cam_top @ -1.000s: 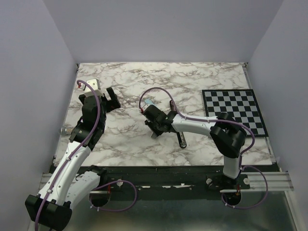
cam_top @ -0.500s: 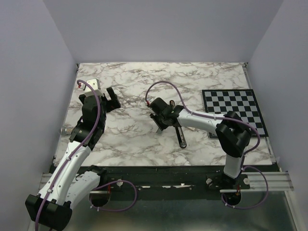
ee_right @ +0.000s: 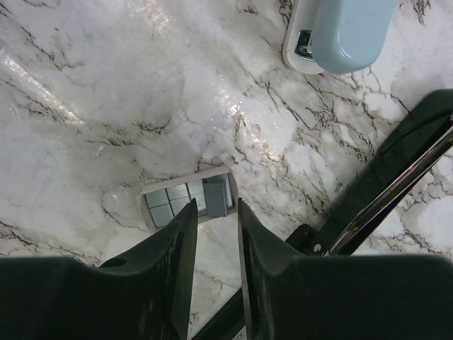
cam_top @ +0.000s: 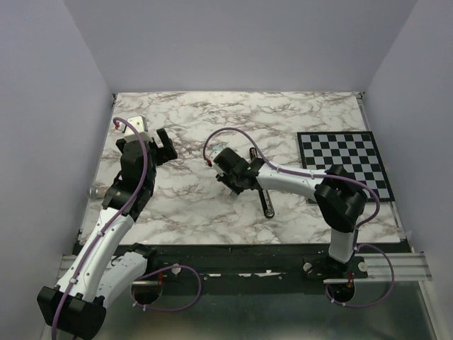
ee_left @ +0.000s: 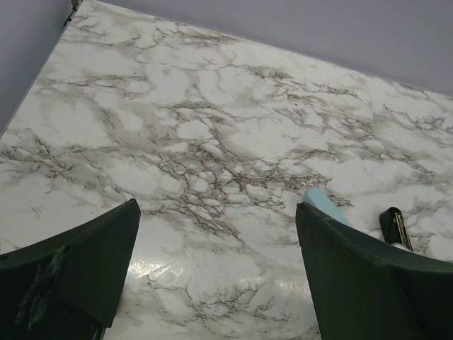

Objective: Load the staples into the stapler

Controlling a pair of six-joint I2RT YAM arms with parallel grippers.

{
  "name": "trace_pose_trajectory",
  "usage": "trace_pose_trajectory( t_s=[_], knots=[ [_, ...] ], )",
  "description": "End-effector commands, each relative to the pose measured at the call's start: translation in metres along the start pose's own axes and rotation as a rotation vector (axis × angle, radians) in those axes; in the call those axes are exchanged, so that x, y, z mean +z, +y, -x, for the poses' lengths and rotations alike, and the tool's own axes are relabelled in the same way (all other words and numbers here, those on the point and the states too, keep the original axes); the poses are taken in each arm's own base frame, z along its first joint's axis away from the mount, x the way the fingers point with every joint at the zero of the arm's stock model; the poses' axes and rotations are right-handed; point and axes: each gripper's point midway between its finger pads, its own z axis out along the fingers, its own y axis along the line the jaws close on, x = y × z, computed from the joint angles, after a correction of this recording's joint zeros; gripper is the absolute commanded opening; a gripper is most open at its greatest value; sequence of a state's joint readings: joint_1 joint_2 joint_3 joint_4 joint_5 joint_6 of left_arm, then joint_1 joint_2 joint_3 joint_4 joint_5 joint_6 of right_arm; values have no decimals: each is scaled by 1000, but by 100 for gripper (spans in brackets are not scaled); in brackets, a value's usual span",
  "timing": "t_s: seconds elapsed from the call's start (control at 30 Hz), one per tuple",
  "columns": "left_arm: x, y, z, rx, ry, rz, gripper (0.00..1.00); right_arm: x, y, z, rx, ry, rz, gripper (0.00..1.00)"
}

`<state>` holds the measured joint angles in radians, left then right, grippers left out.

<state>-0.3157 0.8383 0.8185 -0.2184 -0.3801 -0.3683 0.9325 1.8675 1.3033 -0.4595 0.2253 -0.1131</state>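
The staples (ee_right: 171,202) are grey blocks lying in a small white box (ee_right: 147,193) on the marble, with one strip (ee_right: 217,197) raised at its right end. My right gripper (ee_right: 216,205) hovers over that strip, jaws narrowly open with bare marble between them. The black stapler (ee_right: 386,191) lies open to the right, silvery channel showing; from above the stapler (cam_top: 266,201) is beside my right gripper (cam_top: 231,181). My left gripper (cam_top: 164,145) hangs wide open and empty at the table's left. In its own view the left gripper (ee_left: 218,209) frames bare marble.
A light-blue stapler-shaped object (ee_right: 347,32) lies just beyond the staple box; its tip (ee_left: 322,202) peeks past my left wrist's right finger. A checkerboard mat (cam_top: 345,163) covers the right side of the table (cam_top: 184,205). Grey walls enclose the table.
The right gripper swung away from me and to the right, then came back a little to the left over the staple box. The left arm stayed still.
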Motion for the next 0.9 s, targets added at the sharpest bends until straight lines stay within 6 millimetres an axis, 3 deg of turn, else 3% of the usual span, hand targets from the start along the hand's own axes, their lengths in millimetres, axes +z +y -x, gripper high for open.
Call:
trace_pose_trajectory(
  t_s=[0.0,0.87],
  knots=[
    [-1,-2,5,-15,-16,-14,99,7,-3,1,-80,32,-46,36],
    [1,-3,4,-18,-10,-17,99,27,7,-13,-171,109,-88,30]
  ],
)
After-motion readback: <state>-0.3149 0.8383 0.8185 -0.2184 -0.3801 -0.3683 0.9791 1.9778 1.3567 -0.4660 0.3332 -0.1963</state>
